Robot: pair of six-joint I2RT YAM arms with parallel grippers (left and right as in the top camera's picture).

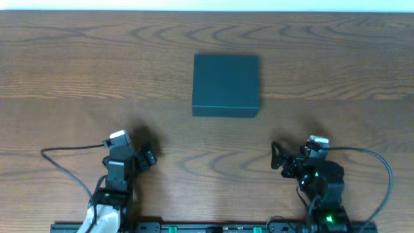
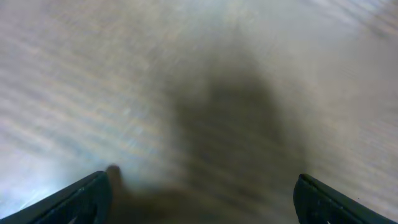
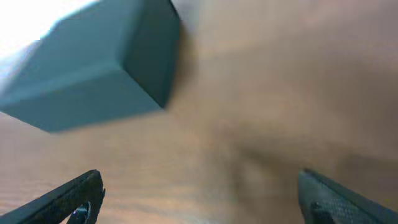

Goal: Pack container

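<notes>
The container (image 1: pixel 226 84) is a dark teal-green box with its lid shut, standing at the middle back of the wooden table. It also shows at the upper left of the right wrist view (image 3: pixel 93 68). My left gripper (image 1: pixel 147 157) is open and empty near the front left; its view (image 2: pixel 202 193) shows only bare blurred wood between the fingers. My right gripper (image 1: pixel 278 157) is open and empty near the front right, with only wood between its fingers (image 3: pixel 199 196). Both are well in front of the container.
A cable loops over the table at the left (image 1: pixel 65 150) and another at the right (image 1: pixel 378 165). The table's far edge (image 1: pixel 207 11) runs along the top. No snack packets or other objects are in view.
</notes>
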